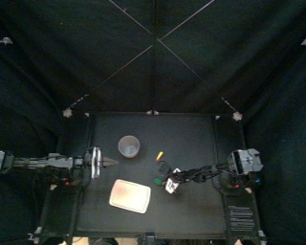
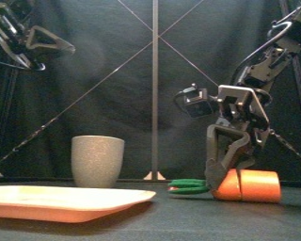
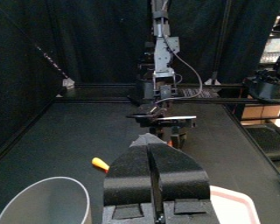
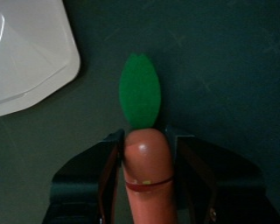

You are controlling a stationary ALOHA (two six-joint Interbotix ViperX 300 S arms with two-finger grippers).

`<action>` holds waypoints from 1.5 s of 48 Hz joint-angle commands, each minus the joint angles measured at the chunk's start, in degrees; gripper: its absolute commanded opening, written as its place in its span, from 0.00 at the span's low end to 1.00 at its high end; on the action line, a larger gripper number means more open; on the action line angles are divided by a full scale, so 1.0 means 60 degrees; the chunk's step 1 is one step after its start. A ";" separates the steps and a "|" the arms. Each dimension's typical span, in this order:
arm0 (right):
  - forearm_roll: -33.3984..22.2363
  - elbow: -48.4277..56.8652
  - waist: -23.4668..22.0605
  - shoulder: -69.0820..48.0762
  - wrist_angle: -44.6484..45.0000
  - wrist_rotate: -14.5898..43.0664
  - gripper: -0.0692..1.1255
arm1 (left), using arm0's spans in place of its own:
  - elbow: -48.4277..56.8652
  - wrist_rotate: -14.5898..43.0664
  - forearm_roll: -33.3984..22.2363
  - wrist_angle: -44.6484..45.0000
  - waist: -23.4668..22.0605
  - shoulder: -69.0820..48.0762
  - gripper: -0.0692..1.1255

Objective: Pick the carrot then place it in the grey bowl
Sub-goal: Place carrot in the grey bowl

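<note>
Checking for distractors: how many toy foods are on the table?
2. The carrot sits between the right fingers, right of the tray; a small yellow-orange toy lies just right of the cup. The cup looks empty; none seems hidden.

On my screen both arms are black, built from boxy, jointed links. From above, the left arm (image 1: 41, 163) shows pale grey metal at its joints. The right arm (image 2: 269, 58) is thin black struts between blocky housings, with dark cable running along it. The left gripper (image 3: 154, 147) has two broad black jaws, wedge-shaped and flat-faced, each with a rectangular recess low down. The right gripper (image 4: 147, 136) has black jaws with rounded shoulders. Any screws or print are too small to read.
</note>
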 commanded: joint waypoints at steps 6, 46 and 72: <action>-0.0015 -0.0015 0.0073 0.0044 0.0190 0.0000 0.40 | -0.0146 0.0000 0.0000 0.0117 -0.0015 0.0000 0.03; -0.2915 -0.5171 -0.2402 -0.0410 0.2900 -0.0117 0.37 | -0.0132 0.0000 0.0000 0.0146 -0.0015 -0.0029 0.03; -0.3428 -1.1177 -0.2944 0.3311 0.4292 -0.1846 0.37 | -0.0132 0.0000 0.0000 0.0264 -0.0015 -0.0088 0.03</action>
